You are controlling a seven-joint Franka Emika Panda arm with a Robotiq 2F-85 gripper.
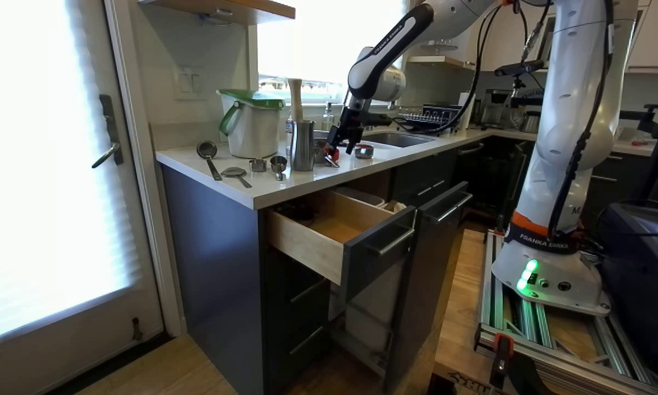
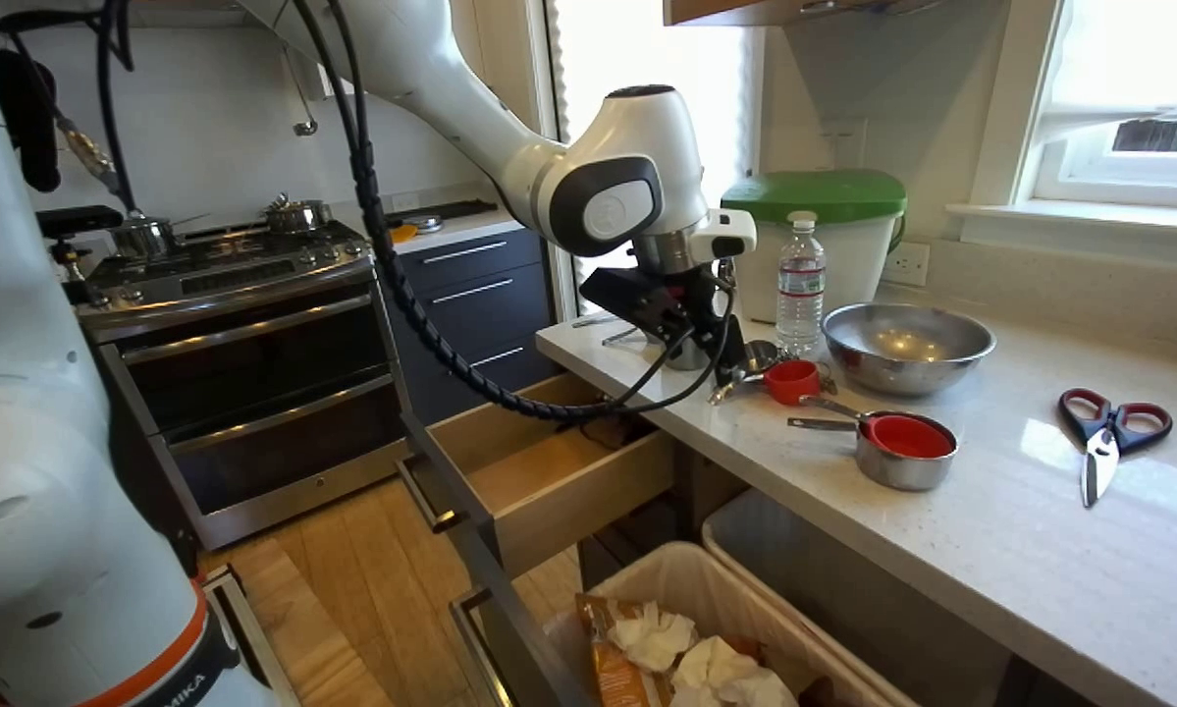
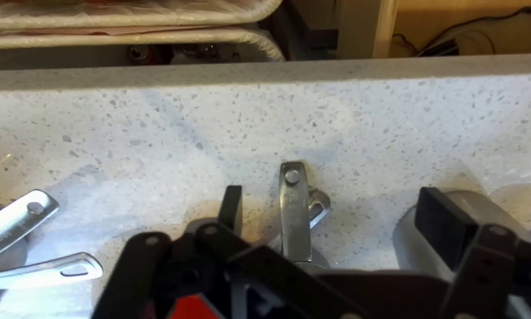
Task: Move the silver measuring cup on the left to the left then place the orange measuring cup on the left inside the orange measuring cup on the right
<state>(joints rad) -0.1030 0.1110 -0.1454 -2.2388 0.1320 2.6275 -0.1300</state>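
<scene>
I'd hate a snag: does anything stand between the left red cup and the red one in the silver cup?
Yes: two handles jut from the silver cup and nested red cup toward the left red cup.

This is a kitchen, fitted out as in a home: in an exterior view a range [image 2: 249, 282] carries pots [image 2: 296, 216] on its top (a ladle [image 2: 304, 128] even hangs at the back), and a pale speckled counter [image 2: 1020, 540] runs along beneath a window [image 2: 1128, 108]. Lower down are dark-fronted drawers [image 1: 370, 266] with metal bar handles [image 1: 397, 242], one of them pulled open, and lined waste bins [image 2: 706, 584]. In an exterior view there are also a sink [image 1: 399, 140], a dish rack [image 1: 441, 116], what looks like a coffee maker [image 1: 493, 107], and pale cabinets [image 1: 655, 38] on the wall.
</scene>
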